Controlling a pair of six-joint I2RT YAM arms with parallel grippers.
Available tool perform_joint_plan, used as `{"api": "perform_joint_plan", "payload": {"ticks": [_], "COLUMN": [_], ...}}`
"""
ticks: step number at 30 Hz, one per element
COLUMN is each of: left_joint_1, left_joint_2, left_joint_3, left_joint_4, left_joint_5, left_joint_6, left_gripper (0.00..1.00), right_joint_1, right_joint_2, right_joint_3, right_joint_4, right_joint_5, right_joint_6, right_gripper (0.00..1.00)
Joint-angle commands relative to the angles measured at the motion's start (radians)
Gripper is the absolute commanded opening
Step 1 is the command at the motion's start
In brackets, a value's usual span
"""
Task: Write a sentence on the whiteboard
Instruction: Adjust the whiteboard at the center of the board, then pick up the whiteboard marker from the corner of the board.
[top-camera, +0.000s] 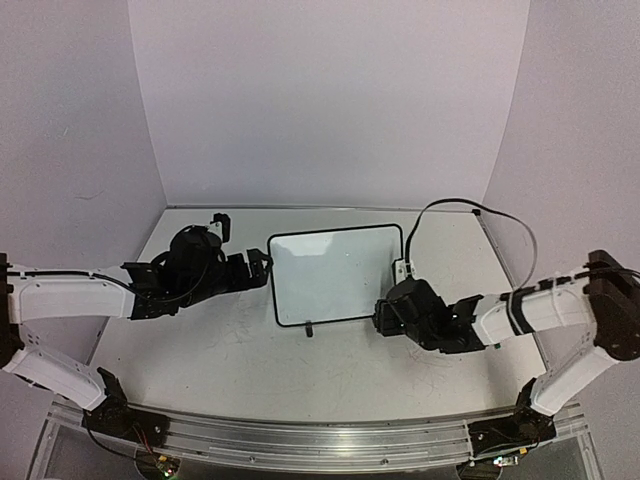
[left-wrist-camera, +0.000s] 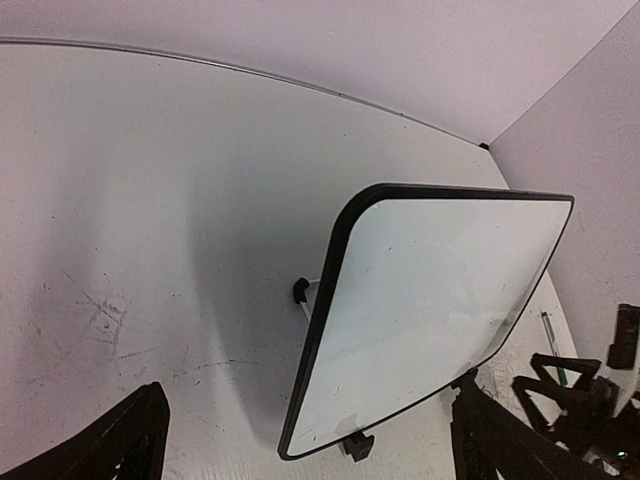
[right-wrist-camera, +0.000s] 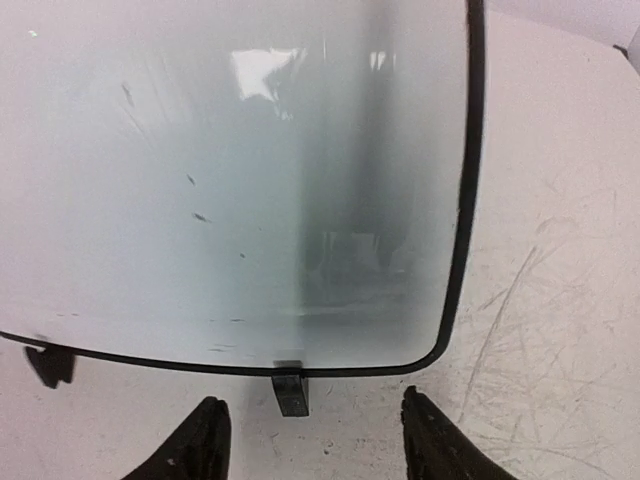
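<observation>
**Whiteboard** (top-camera: 335, 275): glossy white face with a thin black border. In the right wrist view a few small dark flecks lie toward 9 o'clock. Clip feet (right-wrist-camera: 290, 392) are black.
**Counter** (top-camera: 250, 350): off-white, crossed by fine grey scratches, densest at 4 o'clock of the board.
**Left claw** (top-camera: 258, 268) and **right claw** (top-camera: 385, 315): black, on white arms (top-camera: 60, 298) with black joints.
**Walls** (top-camera: 330, 100): pale lilac.

On table (top-camera: 250, 350): whiteboard (top-camera: 335, 275) between left tool (top-camera: 264, 267) and right tool (top-camera: 384, 314).
</observation>
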Motion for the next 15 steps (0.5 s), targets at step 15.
{"api": "perform_joint_plan", "payload": {"ticks": [15], "left_joint_1": [-0.001], "left_joint_2": [-0.063], "left_joint_3": [0.015], "left_joint_4": [0.006], "left_joint_5": [-0.036], "left_joint_6": [0.022], "left_gripper": [1.0], "right_joint_1": [-0.89], "right_joint_2": [-0.351], "right_joint_3": [-0.059], "right_joint_4": [-0.257], "right_joint_5": [-0.49], "right_joint_6": [-0.08], "right_gripper": [0.98]}}
